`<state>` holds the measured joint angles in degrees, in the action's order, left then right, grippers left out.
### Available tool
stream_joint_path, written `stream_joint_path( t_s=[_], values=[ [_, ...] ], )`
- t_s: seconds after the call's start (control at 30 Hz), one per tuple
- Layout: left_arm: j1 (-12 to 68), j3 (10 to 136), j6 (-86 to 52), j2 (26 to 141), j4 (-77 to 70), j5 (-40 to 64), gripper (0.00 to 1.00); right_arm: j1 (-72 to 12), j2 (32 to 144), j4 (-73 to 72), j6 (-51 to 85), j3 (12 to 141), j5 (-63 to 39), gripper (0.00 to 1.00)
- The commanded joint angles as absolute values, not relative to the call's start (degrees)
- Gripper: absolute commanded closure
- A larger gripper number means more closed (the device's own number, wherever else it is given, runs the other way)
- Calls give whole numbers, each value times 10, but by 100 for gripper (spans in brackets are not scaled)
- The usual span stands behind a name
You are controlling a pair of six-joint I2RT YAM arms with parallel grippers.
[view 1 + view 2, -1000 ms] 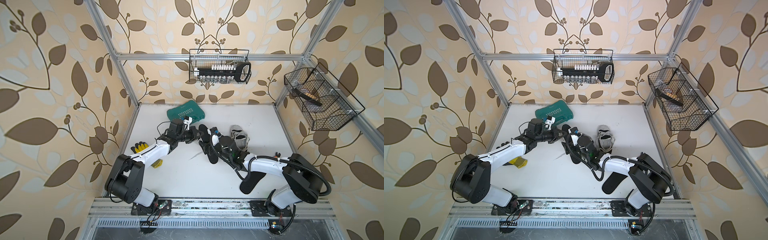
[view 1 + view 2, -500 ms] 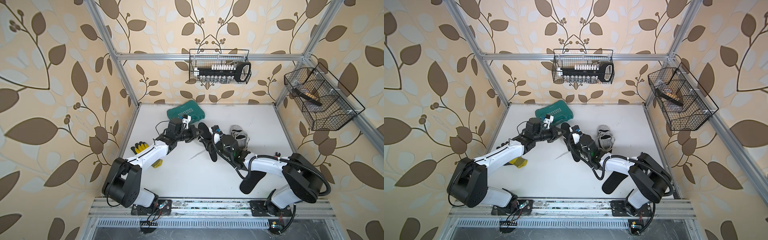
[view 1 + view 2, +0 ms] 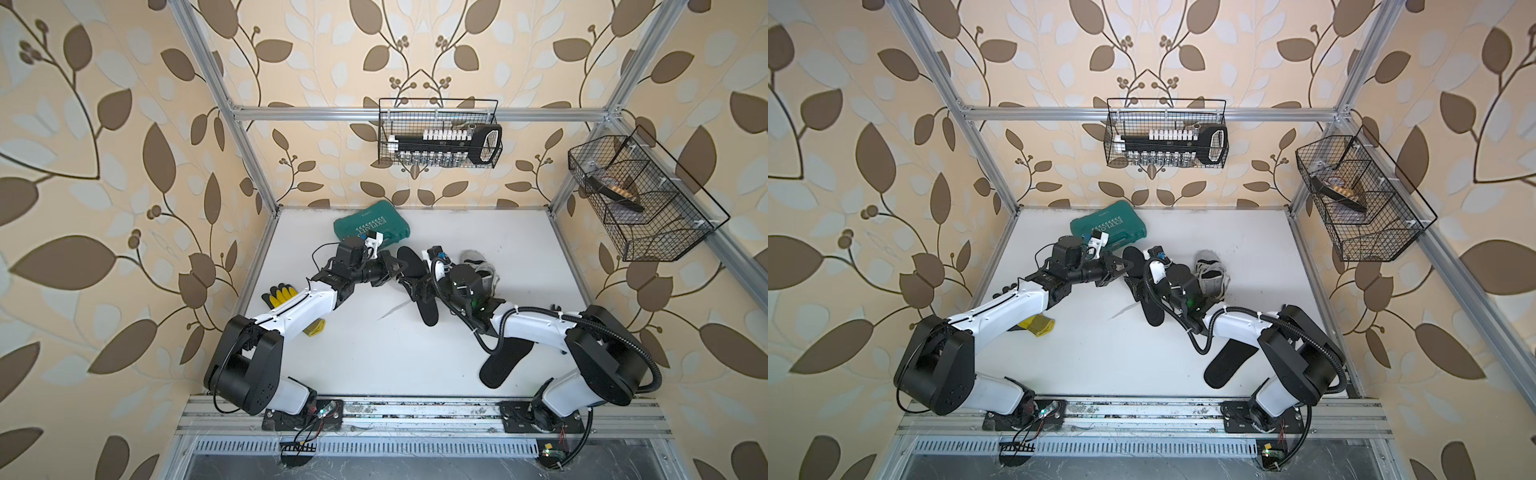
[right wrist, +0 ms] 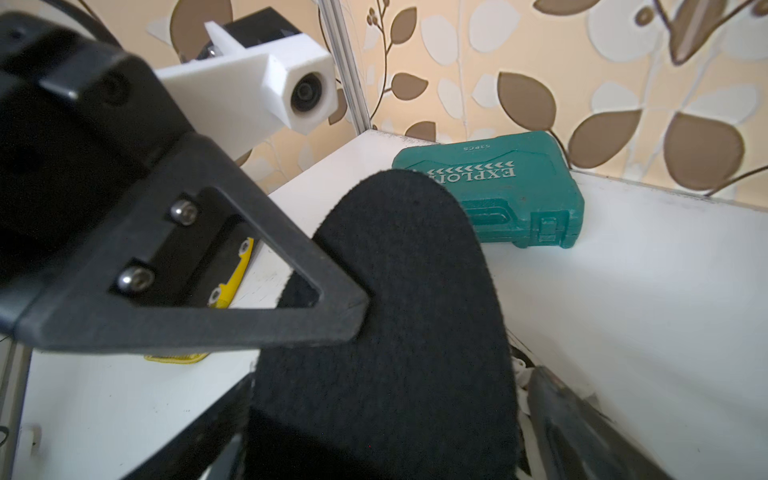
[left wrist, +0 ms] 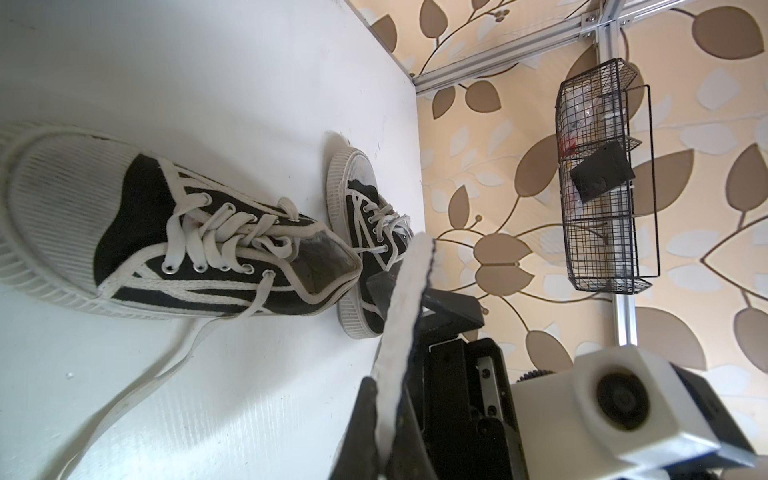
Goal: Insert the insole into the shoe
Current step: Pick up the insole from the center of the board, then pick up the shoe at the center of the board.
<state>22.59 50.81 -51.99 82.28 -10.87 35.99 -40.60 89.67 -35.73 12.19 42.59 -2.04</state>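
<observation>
Black felt insole [image 5: 405,316] on edge, clamped in the left claw [image 3: 397,267], its long axis running claw-to-tip toward the near sneaker's [image 5: 166,232] heel opening, right claw [image 4: 386,415] spread around it.

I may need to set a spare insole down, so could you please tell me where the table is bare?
Bare: the front centre of the table, between the left arm and the loose insole; also the back right corner, beyond the shoes. Crowded: the middle and back left, with the held insole, green case and glove.
</observation>
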Motion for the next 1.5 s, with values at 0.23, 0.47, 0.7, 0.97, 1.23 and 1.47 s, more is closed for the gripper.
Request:
stream_joint_path(
  t_s=[0.23, 0.47, 0.7, 0.97, 1.23, 1.47],
  values=[
    [231, 518, -520, 817, -112, 372, 100, -407, 902, -369, 116, 428, -45, 18],
    [232, 516, -525, 822, -114, 372, 100, -407, 871, -304, 88, 443, -49, 37],
    [231, 522, -533, 822, -118, 377, 73, -407, 855, -145, 79, 494, -46, 50],
    [231, 551, -512, 820, -86, 377, 43, -407, 827, 85, 82, 564, 3, 57],
    [255, 674, -273, 860, 143, 295, 37, -334, 743, 283, 124, 593, 57, 60],
    [369, 857, 49, 989, 345, 178, 36, -223, 677, 421, 149, 619, 55, 61]
  ],
)
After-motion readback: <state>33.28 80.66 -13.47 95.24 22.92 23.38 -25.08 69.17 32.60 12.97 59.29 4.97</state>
